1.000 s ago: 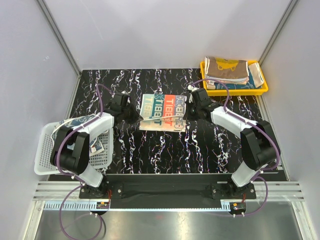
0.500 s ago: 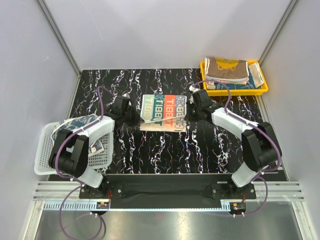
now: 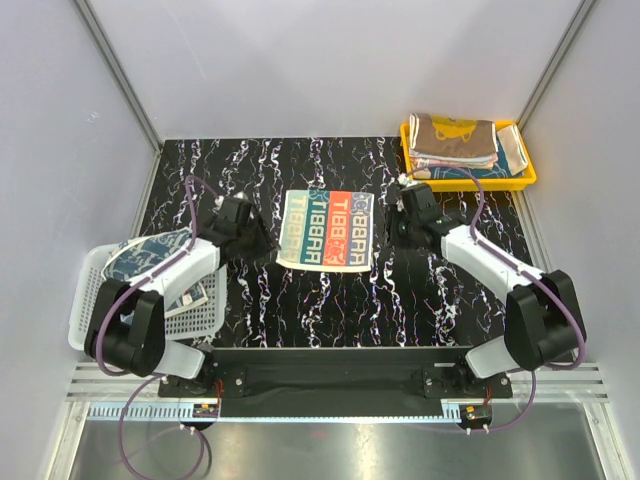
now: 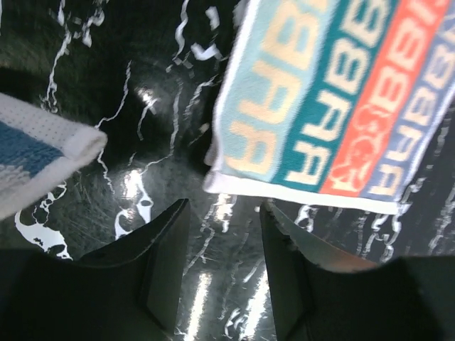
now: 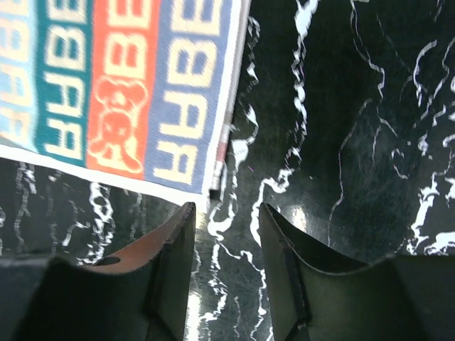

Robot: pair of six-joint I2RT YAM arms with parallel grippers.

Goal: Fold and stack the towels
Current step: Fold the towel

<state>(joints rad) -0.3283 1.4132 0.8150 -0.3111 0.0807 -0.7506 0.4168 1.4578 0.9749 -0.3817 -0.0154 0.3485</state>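
– Towel [image 3: 328,228] with stripes, where does it lie?
– You have it flat in the middle of the table [image 3: 330,300]. Your left gripper [image 4: 222,213] is just beside its near left corner, jaws spread, nothing between. Your right gripper [image 5: 226,209] is beside the near right corner, spread and empty too. Folded towels [image 3: 455,140] lie stacked in the tray [image 3: 470,183].

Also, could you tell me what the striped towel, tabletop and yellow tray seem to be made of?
The striped towel looks like matte terry cloth, with fuzzy pile and a white hem. The tabletop is glossy black marble-look, probably laminate; it mirrors the lights. The yellow tray seems smooth moulded plastic.
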